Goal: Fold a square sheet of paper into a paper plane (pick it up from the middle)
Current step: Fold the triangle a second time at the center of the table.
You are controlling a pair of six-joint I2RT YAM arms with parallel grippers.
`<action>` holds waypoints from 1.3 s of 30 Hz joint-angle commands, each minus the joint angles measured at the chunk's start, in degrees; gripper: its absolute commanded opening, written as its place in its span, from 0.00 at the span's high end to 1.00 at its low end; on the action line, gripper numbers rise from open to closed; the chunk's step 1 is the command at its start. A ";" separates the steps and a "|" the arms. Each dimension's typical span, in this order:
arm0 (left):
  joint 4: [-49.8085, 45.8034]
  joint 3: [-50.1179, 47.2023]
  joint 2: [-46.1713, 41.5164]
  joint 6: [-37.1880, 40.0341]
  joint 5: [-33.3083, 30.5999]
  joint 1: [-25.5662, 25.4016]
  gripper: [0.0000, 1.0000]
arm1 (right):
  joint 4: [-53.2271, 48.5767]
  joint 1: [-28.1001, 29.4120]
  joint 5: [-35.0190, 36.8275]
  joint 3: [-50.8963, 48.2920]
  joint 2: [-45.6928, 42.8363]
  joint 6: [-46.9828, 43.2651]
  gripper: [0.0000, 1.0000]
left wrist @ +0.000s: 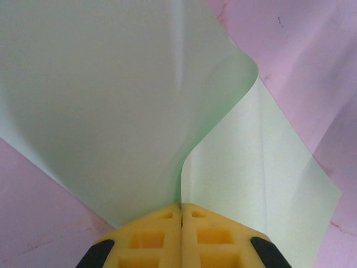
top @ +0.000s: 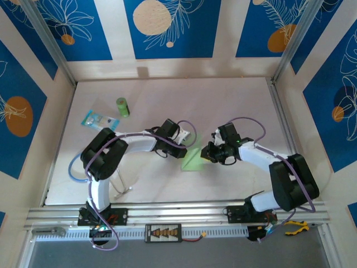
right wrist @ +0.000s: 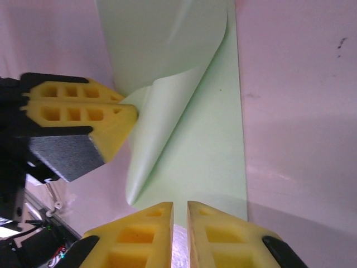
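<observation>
The square sheet of paper (top: 193,159) is pale green and lies mid-table between the two arms. My left gripper (top: 184,151) is shut on one edge of it. In the left wrist view the yellow fingertips (left wrist: 167,215) meet with the sheet (left wrist: 111,100) pinched between them, one flap lifted and curling over the flat half (left wrist: 262,173). In the right wrist view my right gripper (right wrist: 180,205) stands at the sheet's near edge (right wrist: 206,156), its jaws a narrow gap apart with only table showing between them. The left gripper (right wrist: 125,109) shows there too, holding up the curled flap.
A small green cylinder (top: 122,106) stands at the back left, with a clear blue-printed packet (top: 100,119) beside it. A thin metal wire piece (top: 120,187) lies by the left arm's base. An aluminium rail (top: 178,212) runs along the near edge.
</observation>
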 commanded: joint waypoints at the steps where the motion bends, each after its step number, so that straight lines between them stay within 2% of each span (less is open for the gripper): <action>1: -3.41 -3.30 -0.48 -3.40 -0.45 -0.57 0.96 | 0.86 -0.18 -2.43 -1.13 -1.76 2.55 0.84; 7: -2.34 -5.13 -2.17 -6.30 -1.29 -1.77 0.96 | 2.64 -0.10 -4.23 -2.46 -3.11 4.24 0.85; 12: -2.33 -5.20 -2.44 -7.53 -1.70 -2.02 0.97 | 8.56 1.48 -5.81 -4.75 -3.21 8.37 0.88; 21: -3.03 -4.73 -2.13 -6.18 -1.81 -2.03 0.97 | 24.15 7.75 -3.41 -4.32 5.27 20.02 0.98; 26: -3.19 -4.68 -1.95 -5.90 -1.91 -2.04 0.97 | 24.52 10.27 0.25 -2.12 9.22 22.13 0.99; 39: -3.46 -4.35 -1.43 -5.09 -1.63 -2.04 0.97 | 25.17 9.49 0.84 -3.91 12.46 21.94 1.00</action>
